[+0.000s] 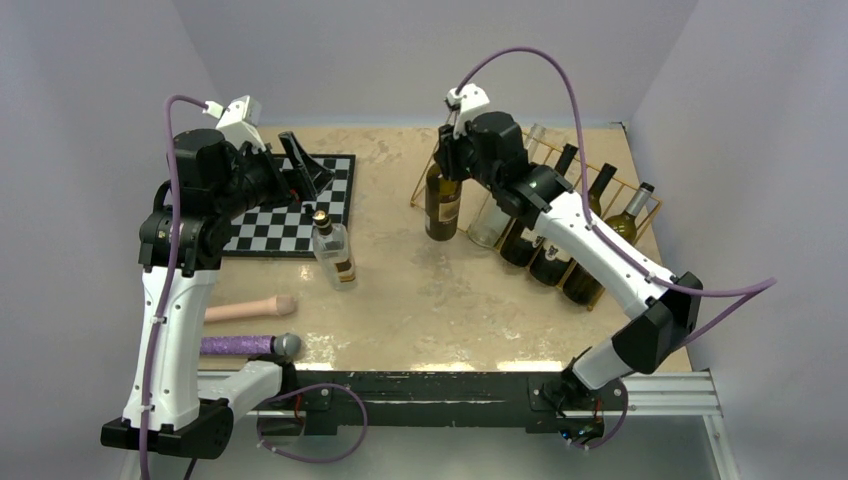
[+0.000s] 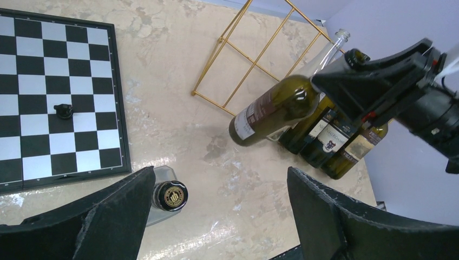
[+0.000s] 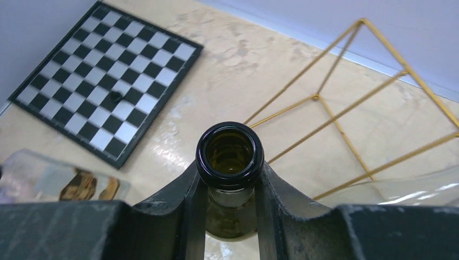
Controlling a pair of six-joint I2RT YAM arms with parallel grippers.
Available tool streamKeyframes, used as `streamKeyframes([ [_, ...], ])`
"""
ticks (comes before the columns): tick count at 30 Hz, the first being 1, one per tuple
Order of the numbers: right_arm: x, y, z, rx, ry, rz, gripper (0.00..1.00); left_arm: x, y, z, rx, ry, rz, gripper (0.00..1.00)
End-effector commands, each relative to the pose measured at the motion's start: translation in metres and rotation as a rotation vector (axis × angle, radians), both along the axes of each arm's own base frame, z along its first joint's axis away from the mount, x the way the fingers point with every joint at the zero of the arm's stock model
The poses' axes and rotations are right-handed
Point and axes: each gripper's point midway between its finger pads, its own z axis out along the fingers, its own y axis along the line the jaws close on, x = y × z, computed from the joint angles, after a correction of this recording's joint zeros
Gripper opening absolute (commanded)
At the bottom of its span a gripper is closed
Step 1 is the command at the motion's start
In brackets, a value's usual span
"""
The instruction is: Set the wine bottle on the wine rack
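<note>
At the far right corner of the counter (image 1: 420, 300), the wine rack (image 3: 315, 97) holds several bottles (image 1: 585, 280), its slots nearest the counter's middle bare, while the wine bottle (image 1: 443, 200) stands upright just beside them, neck pinched in my right gripper (image 3: 230, 176), not yet racked.

Upright wine bottle (image 1: 443, 204) beside gold wine rack (image 3: 315, 98)

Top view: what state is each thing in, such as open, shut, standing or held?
right gripper, shut on wine bottle neck
wine bottle, upright, uncorked, held
left gripper, open, empty
wine rack, partly filled, left end free
clear bottle, upright, capped
chessboard, flat, one black piece on it
</note>
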Motion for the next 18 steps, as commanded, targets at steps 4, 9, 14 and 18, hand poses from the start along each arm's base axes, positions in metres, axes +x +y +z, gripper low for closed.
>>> streamKeyframes([
  [4,0.054,-0.048,0.058,0.190,-0.033,-0.255,0.00,0.002,0.001,0.010,0.006,-0.055,0.001,0.95],
  [9,0.079,-0.060,0.042,0.209,0.038,-0.318,0.00,0.002,0.003,0.014,0.010,-0.068,0.014,0.95],
  [14,0.086,-0.066,0.030,0.223,0.065,-0.363,0.00,0.003,0.002,0.015,0.008,-0.069,0.013,0.95],
  [18,0.093,-0.070,0.020,0.217,0.079,-0.406,0.00,0.003,0.002,0.017,0.007,-0.073,0.008,0.95],
])
